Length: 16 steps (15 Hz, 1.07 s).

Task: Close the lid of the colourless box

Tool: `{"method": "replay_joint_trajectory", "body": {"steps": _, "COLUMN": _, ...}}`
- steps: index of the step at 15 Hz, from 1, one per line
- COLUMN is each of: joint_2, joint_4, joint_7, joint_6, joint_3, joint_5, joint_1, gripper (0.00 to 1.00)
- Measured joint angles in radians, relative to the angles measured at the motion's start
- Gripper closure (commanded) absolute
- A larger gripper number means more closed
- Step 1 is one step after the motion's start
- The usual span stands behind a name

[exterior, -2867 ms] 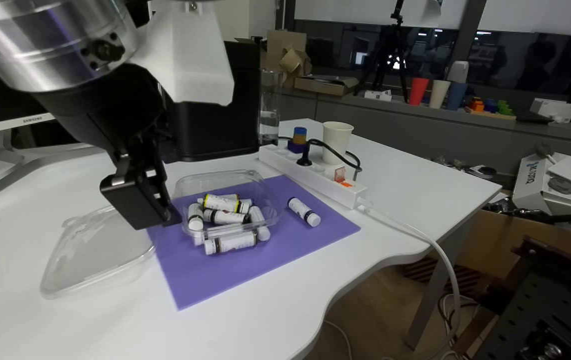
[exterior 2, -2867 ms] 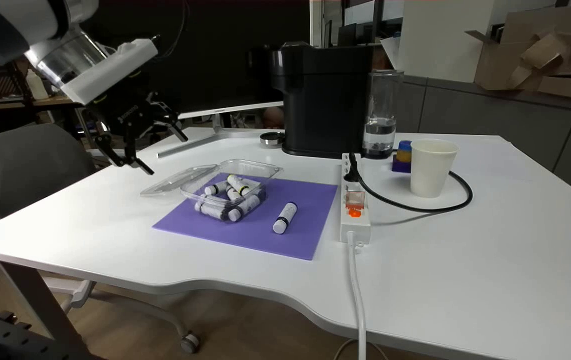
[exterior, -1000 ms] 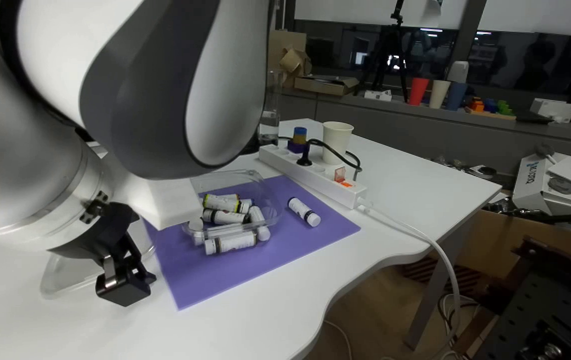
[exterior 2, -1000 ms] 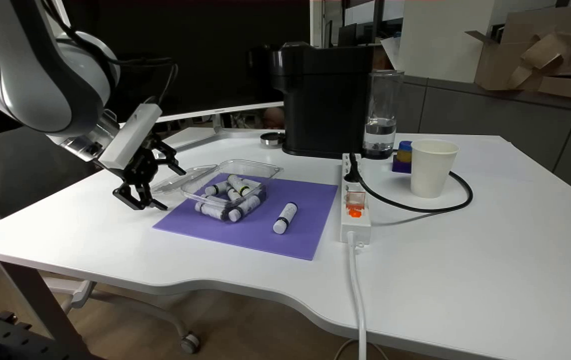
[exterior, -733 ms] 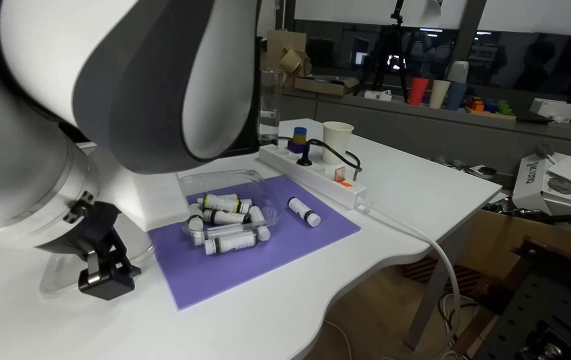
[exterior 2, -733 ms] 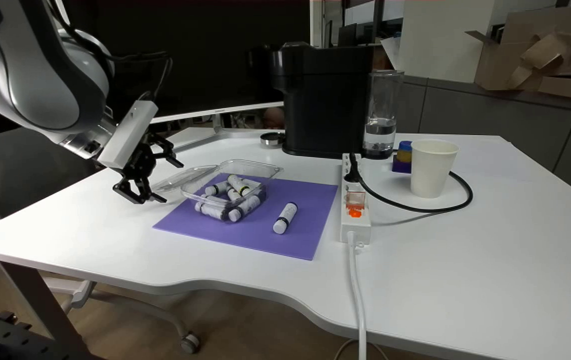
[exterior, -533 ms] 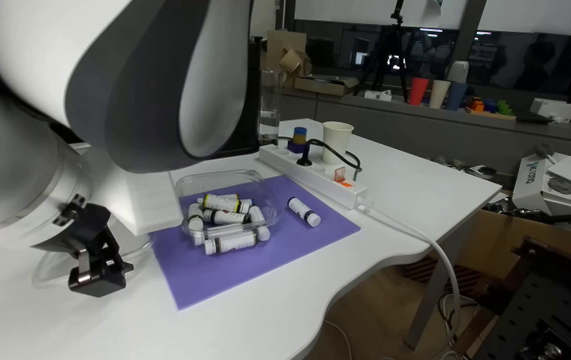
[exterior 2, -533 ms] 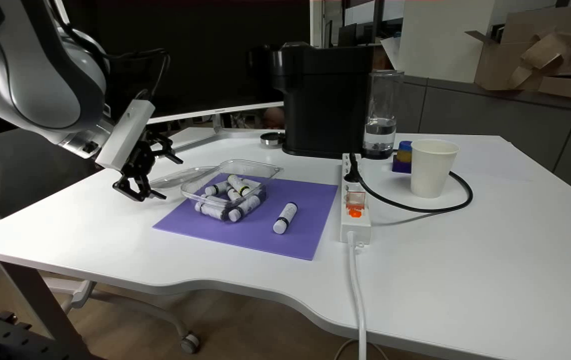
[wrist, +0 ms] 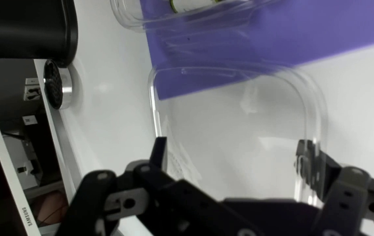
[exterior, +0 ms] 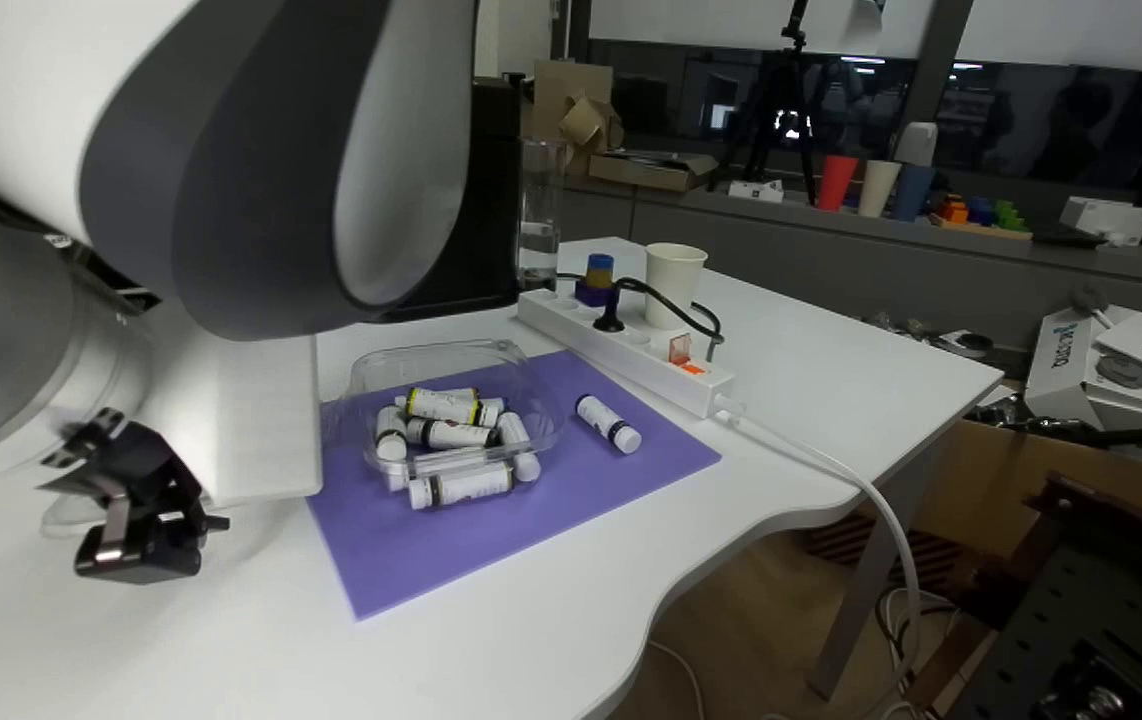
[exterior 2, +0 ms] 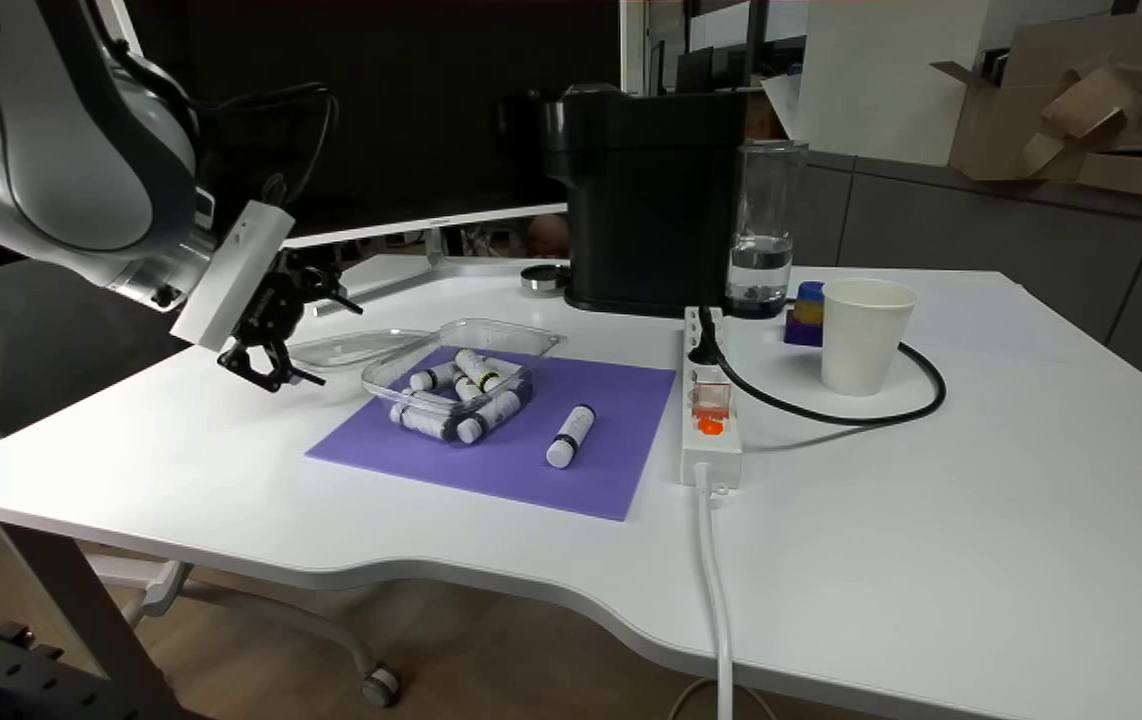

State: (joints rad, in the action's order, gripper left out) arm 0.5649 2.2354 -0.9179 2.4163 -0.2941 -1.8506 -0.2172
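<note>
The colourless box [exterior 2: 543, 348] stands on the purple mat with white tubes in it; it also shows in an exterior view [exterior: 549, 425] and partly in the wrist view [wrist: 126, 18]. The see-through lid [exterior 2: 366, 347] lies off the box's side, slightly tilted, its gripper-side edge raised. It fills the middle of the wrist view [wrist: 239, 118]. My gripper [exterior 2: 341, 346] is open at the lid's outer end. In the wrist view my gripper [wrist: 233, 144] has one finger at the lid's left rim and the other seen through its right rim. The arm hides most of the lid in an exterior view.
The purple mat [exterior 2: 586, 490] lies under the box, with a loose white tube [exterior 2: 571, 436] beside it. A black appliance [exterior 2: 646, 200] and round metal dish [exterior 2: 544, 278] stand behind. A power strip [exterior 2: 711, 440], cup [exterior 2: 866, 335] and water vessel [exterior 2: 761, 230] stand on the table.
My gripper came down to the lid over the last seconds, then moved away from the box. The lid's outer edge has risen and the lid has shifted slightly. The box has not moved.
</note>
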Motion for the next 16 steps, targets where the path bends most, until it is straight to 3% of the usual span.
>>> {"method": "replay_joint_trajectory", "body": {"steps": 16, "joint_2": -0.203, "joint_4": 0.104, "joint_7": -0.250, "joint_6": -0.099, "joint_3": -0.026, "joint_5": -0.011, "joint_1": 0.006, "gripper": 0.00}}
